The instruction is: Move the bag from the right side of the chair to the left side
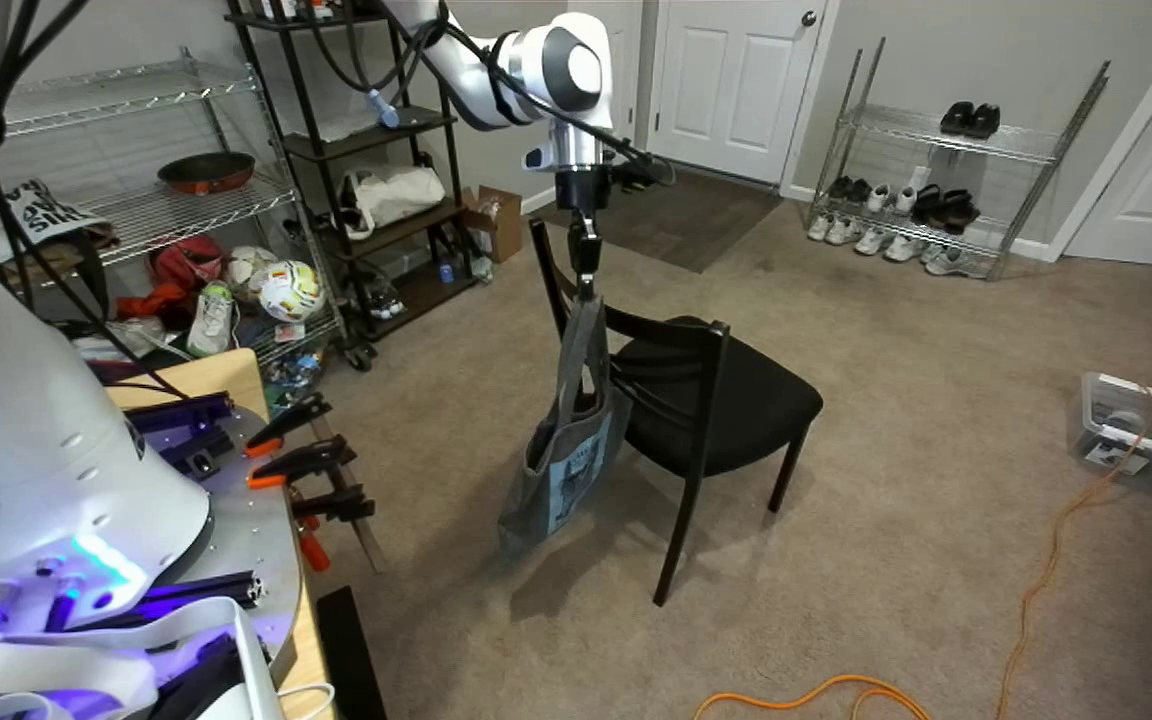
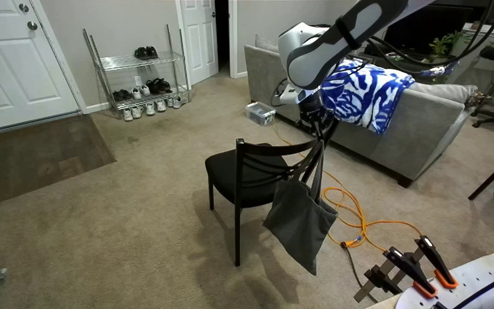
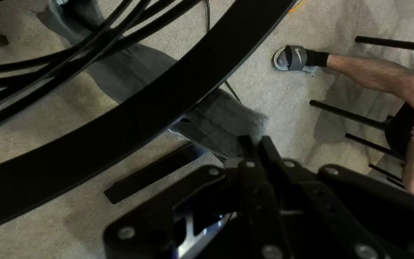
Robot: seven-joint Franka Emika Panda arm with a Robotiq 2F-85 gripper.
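The chair [image 1: 736, 405] is black with a padded seat and stands on the carpet, its backrest toward the robot's base; it also shows in an exterior view [image 2: 225, 174]. The blue-grey bag [image 1: 576, 475] hangs by its straps from my gripper [image 1: 586, 285], behind the backrest and off the floor, tilted. In an exterior view the bag [image 2: 300, 223] hangs near the backrest's right end. In the wrist view the top rail of the chair [image 3: 149, 104] hides part of the bag [image 3: 135, 68]. My gripper [image 3: 254, 139] is nearly closed, with the strap between its fingertips.
Clamps [image 1: 306, 460] stick out from the robot's table edge. A black shelf rack [image 1: 386, 230] stands beyond the backrest. An orange cord [image 2: 358, 219] lies on the floor. A grey sofa [image 2: 401, 141] stands behind the arm. A seated person's leg [image 3: 379, 72] shows in the wrist view.
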